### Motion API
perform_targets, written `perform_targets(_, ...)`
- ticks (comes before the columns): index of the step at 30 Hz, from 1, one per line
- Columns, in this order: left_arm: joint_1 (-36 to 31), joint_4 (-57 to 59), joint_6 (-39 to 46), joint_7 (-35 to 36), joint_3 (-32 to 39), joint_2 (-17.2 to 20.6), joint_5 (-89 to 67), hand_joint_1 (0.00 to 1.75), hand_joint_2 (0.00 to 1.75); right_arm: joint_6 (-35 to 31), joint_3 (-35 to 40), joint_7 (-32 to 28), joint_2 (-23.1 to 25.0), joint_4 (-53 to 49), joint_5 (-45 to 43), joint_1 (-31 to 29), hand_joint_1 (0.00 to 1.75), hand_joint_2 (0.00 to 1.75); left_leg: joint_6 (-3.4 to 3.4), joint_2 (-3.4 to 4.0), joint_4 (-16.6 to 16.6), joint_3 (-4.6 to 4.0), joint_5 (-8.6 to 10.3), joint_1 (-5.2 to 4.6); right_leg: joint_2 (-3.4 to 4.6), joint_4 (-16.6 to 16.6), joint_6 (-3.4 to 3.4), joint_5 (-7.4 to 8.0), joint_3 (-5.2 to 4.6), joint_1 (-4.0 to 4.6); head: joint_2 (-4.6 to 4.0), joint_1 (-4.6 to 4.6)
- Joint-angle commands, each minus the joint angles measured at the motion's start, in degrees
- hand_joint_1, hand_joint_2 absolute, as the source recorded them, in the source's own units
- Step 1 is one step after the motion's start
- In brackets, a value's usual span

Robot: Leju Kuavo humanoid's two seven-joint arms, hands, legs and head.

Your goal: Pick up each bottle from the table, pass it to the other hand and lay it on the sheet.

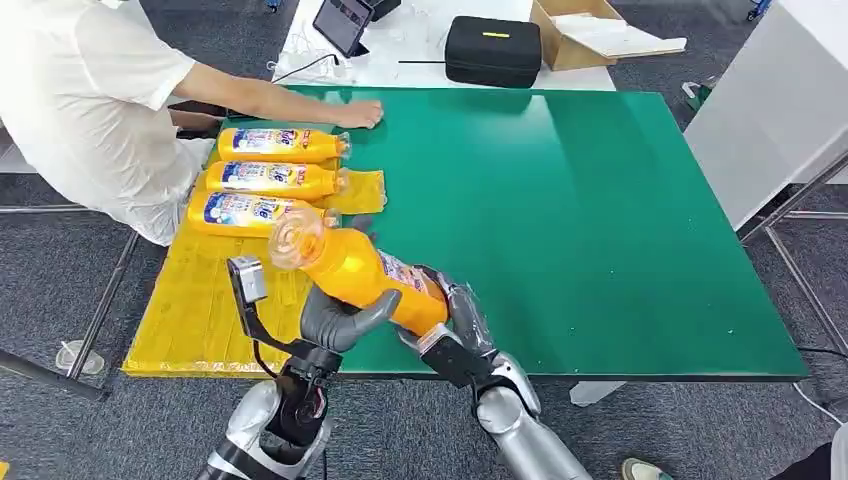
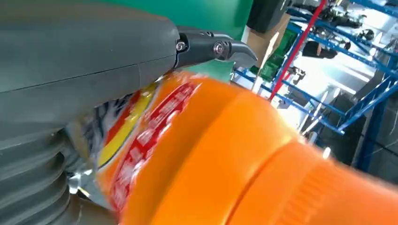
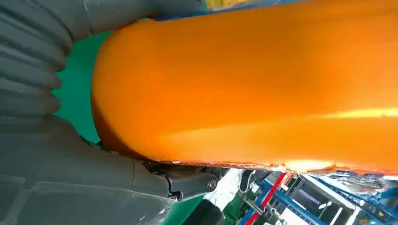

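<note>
Gripping one orange bottle [image 1: 355,268] together, the left hand [image 1: 335,318] cups its middle and the right hand [image 1: 455,320] its base; the left wrist view reveals its red label.

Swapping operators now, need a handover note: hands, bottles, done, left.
Left hand and right hand both grip the orange bottle in the air over the near table edge, mid-handover.
Three bottles lie side by side on the yellow sheet.
A person's hand rests on the green table by the sheet.
Done: three laid.
Left: finish the pass, lay this bottle on the sheet.
</note>
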Motion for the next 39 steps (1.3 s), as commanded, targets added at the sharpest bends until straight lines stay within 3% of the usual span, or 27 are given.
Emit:
perform_targets(1, -4.29, 5.7, 0.58, -0.4, 0.47, -0.48, 1.73, 1.52, 1.75, 1.22, 4.82, -0.37, -0.42, 2.96, -1.31, -1.97, 1.54, 1.75, 0.05, 0.0, -0.02, 0.29, -0.08, -0.01, -0.1, -0.02, -0.1, -0.1, 0.31, 0.02, 0.0, 0.02)
perform_targets(5, -4.19, 5.58, 0.44, -0.62, 0.38, -0.45, 1.67, 1.57, 1.75, 1.35, 4.66, -0.4, -0.4, 3.07, -1.68, -1.97, 1.54, 1.75, 0.04, 0.03, -0.02, 0.25, -0.07, 0.0, -0.05, -0.03, -0.1, -0.07, 0.26, 0.03, 0.0, 0.02)
perform_targets(6, -3.94, 5.13, 0.19, -1.22, 0.23, -0.32, 1.47, 1.75, 1.75, 2.48, 4.12, -0.64, -0.21, 3.01, -3.36, -1.83, 1.54, 1.75, 0.03, 0.02, -0.03, 0.15, -0.03, -0.01, -0.05, -0.03, -0.07, -0.04, 0.17, 0.02, 0.0, 0.0)
perform_targets(9, -3.45, 3.88, 0.04, -2.99, 0.24, -0.06, 0.97, 1.75, 1.75, 9.16, 1.77, -1.05, 0.41, 1.4, -11.58, -0.81, 1.34, 1.75, 0.02, 0.0, -0.02, 0.1, -0.03, 0.0, -0.06, -0.02, -0.07, -0.03, 0.12, 0.02, 0.0, 0.02)
perform_targets(11, -3.5, 3.82, 0.03, -2.98, 0.24, -0.09, 0.97, 1.75, 1.75, 9.16, 1.78, -1.05, 0.45, 1.3, -11.58, -0.89, 1.34, 1.75, 0.03, 0.01, -0.02, 0.17, -0.06, 0.0, -0.07, -0.01, -0.09, -0.06, 0.19, 0.03, 0.0, 0.0)
perform_targets(13, -3.37, 2.87, 0.6, -4.3, 0.34, -0.01, 0.31, 1.75, 1.75, 14.27, 0.88, -0.46, 0.4, 0.6, -16.66, -0.41, 0.56, 1.75, 0.04, 0.01, 0.01, 0.25, -0.1, -0.01, -0.08, 0.02, -0.11, -0.11, 0.25, 0.03, 0.0, 0.0)
perform_targets(15, -3.11, 1.97, 0.98, -5.05, 0.53, 0.13, -0.13, 1.75, 1.75, 16.49, 0.59, 0.52, 0.24, 0.94, -19.21, -0.36, 0.05, 1.75, 0.03, -0.01, -0.01, 0.12, -0.04, -0.01, -0.08, 0.0, -0.07, -0.06, 0.13, 0.02, 0.0, 0.0)
perform_targets(17, -2.61, 0.91, 1.26, -6.16, 0.85, 0.49, -1.01, 1.75, 1.75, 18.04, 0.95, 1.38, 0.32, 1.84, -20.54, -0.35, 0.0, 1.75, 0.07, 0.01, 0.01, 0.37, -0.14, -0.02, -0.12, 0.02, -0.13, -0.16, 0.38, 0.03, 0.02, 0.02)
perform_targets(18, -2.56, 0.91, 1.27, -6.16, 0.96, 0.67, -1.01, 1.75, 1.75, 18.03, 1.02, 1.33, 0.38, 1.9, -20.55, -0.18, 0.0, 0.0, 0.02, 0.01, -0.01, 0.09, -0.03, 0.0, -0.05, -0.01, -0.06, -0.03, 0.09, 0.02, 0.0, 0.0)
perform_targets(21, -1.48, -0.82, 1.6, -6.27, 2.14, 1.11, -1.27, 1.75, 1.75, 13.54, 2.42, 0.6, -0.17, 2.17, -16.39, 0.33, 0.0, 0.0, 0.02, 0.07, -0.04, 0.14, -0.04, -0.01, 0.01, -0.04, -0.07, -0.03, 0.13, 0.02, 0.0, 0.0)
perform_targets(23, -0.4, -2.26, 3.53, -6.54, 3.48, 1.3, -3.14, 1.75, 1.75, 3.82, 1.98, -2.39, -0.47, 1.04, -8.91, 2.05, 0.0, 0.0, 0.04, 0.05, -0.04, 0.24, -0.09, -0.01, -0.03, -0.03, -0.09, -0.08, 0.24, 0.02, 0.0, 0.0)
perform_targets(24, 0.87, -3.78, 6.69, -6.73, 5.12, 1.31, -4.54, 1.75, 1.75, -3.72, -1.42, -8.93, 0.74, -1.83, -8.21, 5.47, 0.0, 0.0, 0.03, 0.04, -0.05, 0.22, -0.07, 0.01, -0.03, -0.06, -0.09, -0.07, 0.23, 0.04, 0.0, 0.0)
perform_targets(26, 1.98, -5.61, 8.61, -6.55, 6.26, 1.87, -5.75, 1.75, 1.75, -4.87, -2.31, -9.9, 0.34, -9.06, -11.51, 9.87, 0.0, 0.0, 0.02, -0.03, -0.07, 0.31, -0.12, 0.0, -0.13, -0.05, -0.12, -0.15, 0.32, 0.04, 0.0, 0.0)
perform_targets(27, 2.45, -6.2, 11.01, -6.29, 6.92, 1.93, -7.31, 1.75, 1.75, -4.5, -3.61, -9.9, 0.73, -10.78, -13.75, 11.39, 0.0, 0.0, 0.02, 0.0, -0.05, 0.17, -0.08, -0.02, -0.07, -0.01, -0.09, -0.1, 0.16, 0.01, 0.0, 0.0)
perform_targets(28, 3.06, -6.96, 14.68, -6.02, 8.03, 2.28, -9.46, 1.75, 1.75, -9.3, -4.83, -9.9, 0.3, -13.96, -13.35, 13.49, 0.0, 0.0, 0.01, -0.03, -0.05, 0.06, -0.03, -0.02, -0.07, -0.01, -0.06, -0.06, 0.06, -0.01, 0.0, 0.0)
perform_targets(29, 3.66, -7.38, 20.57, -6.89, 9.56, 3.46, -14.05, 1.75, 1.75, -18.56, -5.75, -9.9, -0.91, -16.25, -11.66, 15.71, 0.0, 0.0, 0.02, -0.03, -0.04, 0.26, -0.15, -0.02, -0.11, 0.0, -0.12, -0.18, 0.27, 0.02, 0.0, 0.0)
perform_targets(31, 4.29, -7.15, 30.02, -8.31, 11.08, 6.24, -25.78, 1.75, 1.75, -25.51, -11.39, -9.9, -1.66, -20.67, -7.88, 19.25, 0.0, 0.0, 0.02, -0.06, -0.09, 0.38, -0.18, -0.02, -0.14, -0.04, -0.13, -0.22, 0.39, 0.02, 0.0, 0.0)
perform_targets(32, 4.69, -6.57, 34.37, -8.19, 12.19, 7.78, -33.36, 1.75, 1.75, -25.51, -16.12, -9.9, -1.09, -24.3, -6.52, 21.17, 0.0, 0.0, 0.01, -0.08, -0.1, 0.17, -0.06, -0.04, -0.13, -0.06, -0.08, -0.12, 0.17, -0.02, 0.0, 0.02)
perform_targets(35, 5.17, -6.78, 34.02, -8.41, 13.1, 8.71, -33.17, 1.75, 1.75, -25.07, -16.52, -9.9, -2.73, -25.13, -8.01, 21.56, 0.0, 0.0, 0.03, -0.01, -0.13, 0.52, -0.25, -0.07, -0.12, -0.05, -0.21, -0.3, 0.5, -0.02, 0.0, 0.0)
perform_targets(36, 5.17, -6.78, 34.02, -8.41, 13.1, 8.71, -33.17, 1.75, 1.75, -25.07, -16.52, -9.9, -2.73, -25.13, -8.01, 21.56, 0.0, 0.0, -0.03, 0.01, -0.05, 0.09, -0.13, -0.03, -0.02, -0.02, -0.12, -0.13, 0.06, -0.01, 0.0, -0.02)
perform_targets(39, 5.17, -6.78, 34.02, -8.41, 13.1, 8.71, -33.17, 1.75, 1.75, -25.07, -16.52, -9.9, -2.73, -25.13, -8.01, 21.56, 0.0, 0.0, -0.01, -0.02, -0.01, 0.11, -0.15, -0.01, -0.07, -0.02, -0.15, -0.18, 0.13, 0.01, 0.0, 0.04)
